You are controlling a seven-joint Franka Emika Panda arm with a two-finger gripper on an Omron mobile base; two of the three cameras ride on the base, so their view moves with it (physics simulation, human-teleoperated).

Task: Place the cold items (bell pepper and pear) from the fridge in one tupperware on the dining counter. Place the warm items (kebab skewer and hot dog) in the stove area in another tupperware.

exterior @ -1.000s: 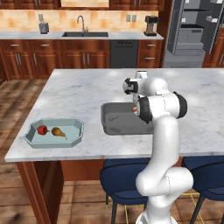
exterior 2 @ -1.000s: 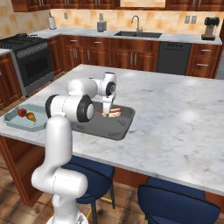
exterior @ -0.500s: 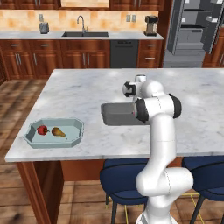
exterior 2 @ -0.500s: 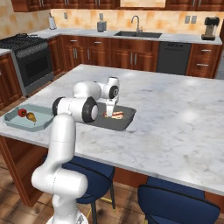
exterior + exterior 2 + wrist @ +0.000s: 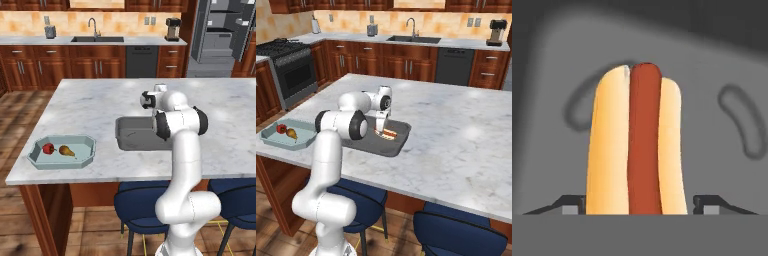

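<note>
A hot dog lies flat on the floor of a dark grey tupperware on the dining counter. My gripper hangs just over it, pointing down. In the hand view the gripper is open, a fingertip standing on each side of the bun with a thin gap showing. At the counter's left end a light blue tupperware holds a red bell pepper and a pear. The kebab skewer is out of view.
Blue stools stand under the counter's near edge. A stove is far left, a sink on the back wall, and the fridge far right. Bare marble stretches right of the grey tupperware.
The arm's elbow has swung over the grey tupperware and the hand has come down. The jaws have spread a little, and the hot dog still rests on the tupperware's floor.
</note>
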